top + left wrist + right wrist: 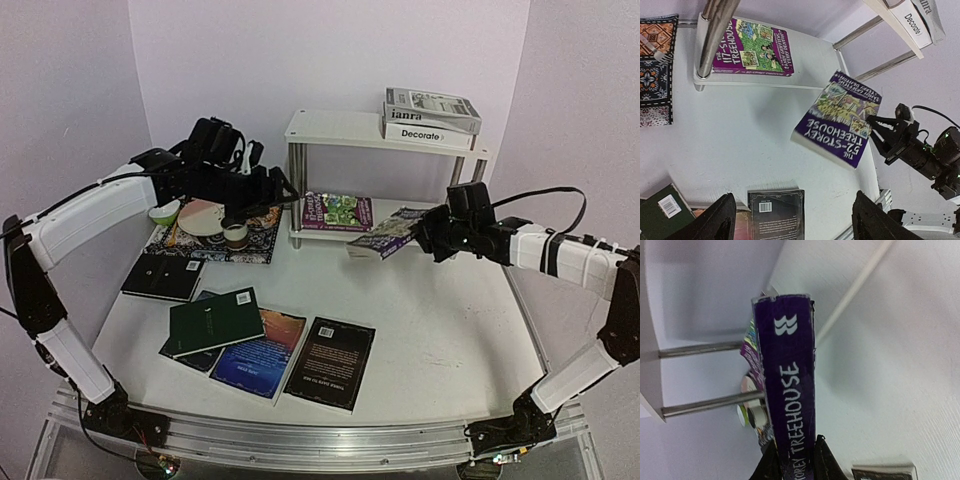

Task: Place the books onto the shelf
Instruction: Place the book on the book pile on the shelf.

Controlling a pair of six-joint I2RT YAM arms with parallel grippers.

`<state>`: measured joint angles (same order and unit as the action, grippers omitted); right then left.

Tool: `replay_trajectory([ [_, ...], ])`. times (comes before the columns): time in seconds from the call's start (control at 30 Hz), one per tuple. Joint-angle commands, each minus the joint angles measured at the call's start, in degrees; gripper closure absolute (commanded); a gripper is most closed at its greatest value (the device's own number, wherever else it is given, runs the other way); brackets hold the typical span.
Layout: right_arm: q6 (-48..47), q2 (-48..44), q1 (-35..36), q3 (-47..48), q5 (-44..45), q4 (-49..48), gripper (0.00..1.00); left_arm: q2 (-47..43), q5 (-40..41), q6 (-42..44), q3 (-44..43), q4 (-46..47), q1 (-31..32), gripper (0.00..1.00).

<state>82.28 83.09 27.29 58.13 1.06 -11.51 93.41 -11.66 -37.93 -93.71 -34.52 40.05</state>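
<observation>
Basically, the shelf point(330, 128) is the only container here and it has 2 tiers. On the top board there are 2 books stacked at the right end, with the grey-white "janra" book point(432, 103) lying flat on the thick white "Decorate" book point(428, 133). The lower board holds 1 book, the purple "117-Storey Treehouse" paperback point(337, 212), lying flat with its cover up behind the front-left chrome leg.

The right gripper point(432, 236) is pinched onto the spine edge of the purple "52-Storey Treehouse" paperback point(385, 238). The book is tilted above the table point(440, 320), with its far corner just beside the front-right end of the lower board. I cannot tell whether it touches the board.

The left gripper point(795, 196) is spread wide with nothing between its fingers point(715, 222). It hovers over the placemat side, near the left end of the shelf.

Lying flat on the table are:
- the dark green book point(215, 320), which overlaps the blue book point(258, 352)
- the black book point(330, 362), just right of those 2
- a second black book point(163, 277), off by the placemat point(215, 245)

The placemat carries a plate point(200, 217), a cup point(235, 234) and a green bowl point(165, 212).
</observation>
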Motion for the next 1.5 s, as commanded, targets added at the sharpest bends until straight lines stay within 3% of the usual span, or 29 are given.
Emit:
replay_trajectory([
  [0.0,-0.3,-1.0,-0.1,2.9,12.7,-17.4,1.00,-6.2,7.9,3.6,2.2,-0.2,-0.2,0.20],
  [0.27,-3.2,14.3,1.2,10.3,19.9,-37.0,1.00,-14.3,8.5,7.2,6.9,-1.1,-0.2,0.20],
  [0.43,-7.2,25.5,2.4,20.0,22.9,-44.4,1.00,-21.0,8.4,6.8,12.2,-1.4,-0.2,0.20],
  [0.8,-12.6,45.5,6.2,43.9,31.4,-47.2,1.00,-30.0,13.3,6.7,17.3,-3.0,-0.2,0.20],
  [1.47,-19.2,55.3,12.1,51.3,40.5,-50.0,1.00,-29.2,14.8,11.8,15.6,-6.2,-0.2,0.21],
])
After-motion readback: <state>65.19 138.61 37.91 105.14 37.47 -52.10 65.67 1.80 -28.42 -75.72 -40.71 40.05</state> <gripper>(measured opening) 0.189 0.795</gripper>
